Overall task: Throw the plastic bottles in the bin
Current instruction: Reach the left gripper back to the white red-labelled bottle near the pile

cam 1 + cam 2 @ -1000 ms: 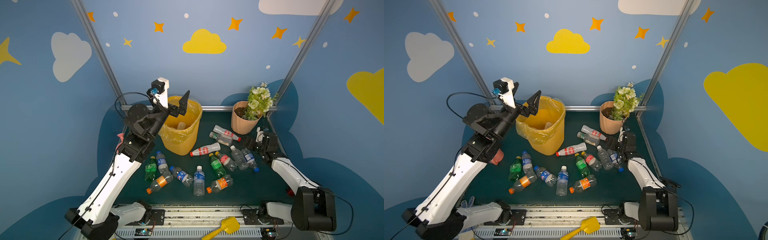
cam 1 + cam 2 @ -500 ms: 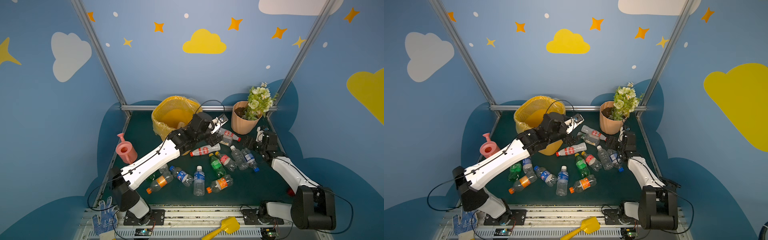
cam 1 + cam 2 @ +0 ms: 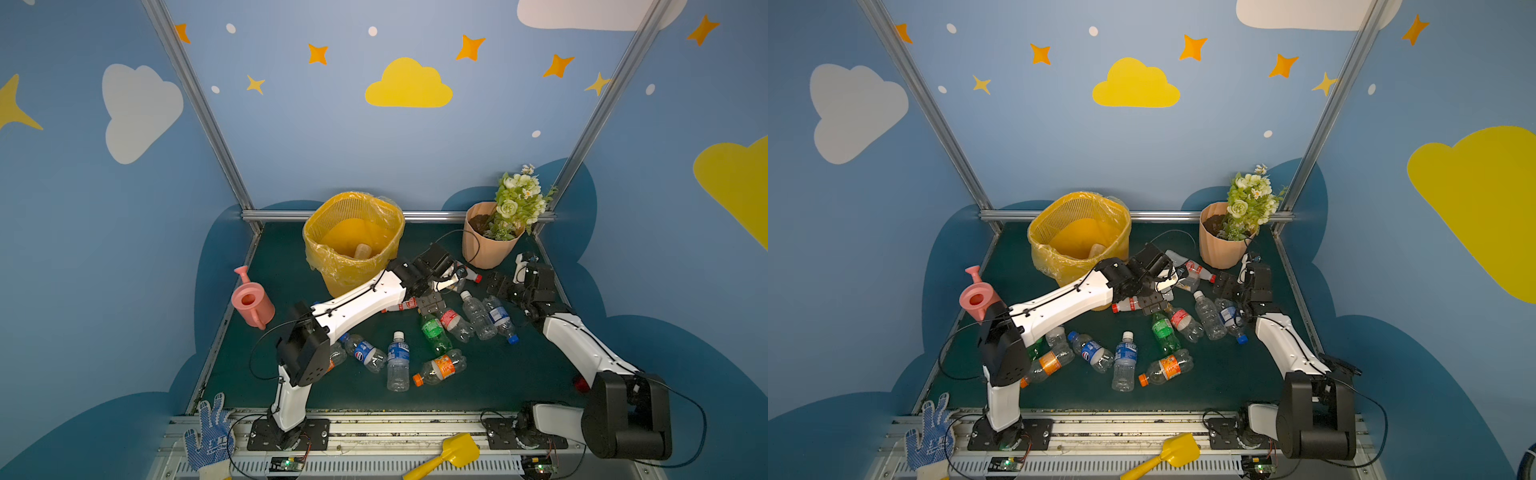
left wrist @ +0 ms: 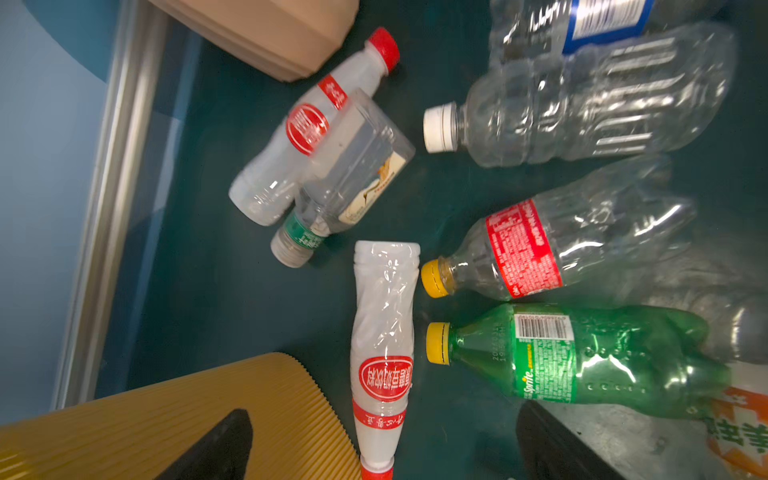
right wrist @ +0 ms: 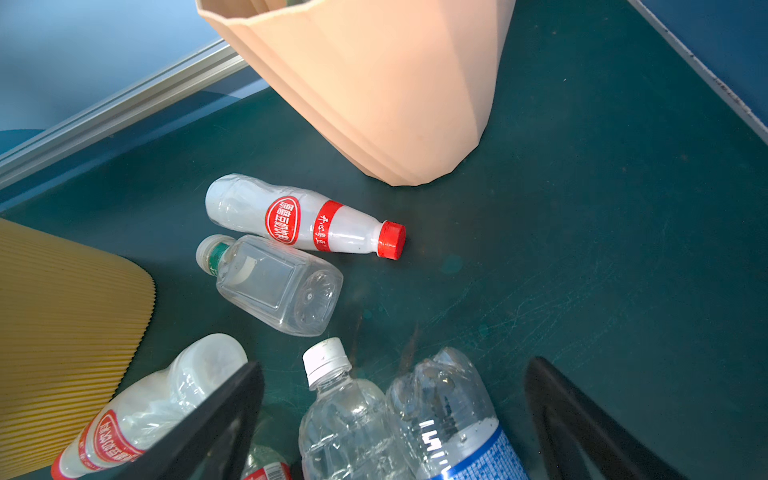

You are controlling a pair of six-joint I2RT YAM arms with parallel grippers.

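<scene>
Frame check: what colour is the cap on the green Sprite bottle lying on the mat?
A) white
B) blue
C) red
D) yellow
D: in the left wrist view the green Sprite bottle lies on its side, and the yellow cap on its neck shows plainly.

Legible markings before my left gripper [image 4: 382, 415]
"Sprite" and a barcode on the green bottle [image 4: 582, 361] just beside it; unreadable Chinese characters in a red oval on the white bottle [image 4: 384, 316] dead ahead.
</scene>
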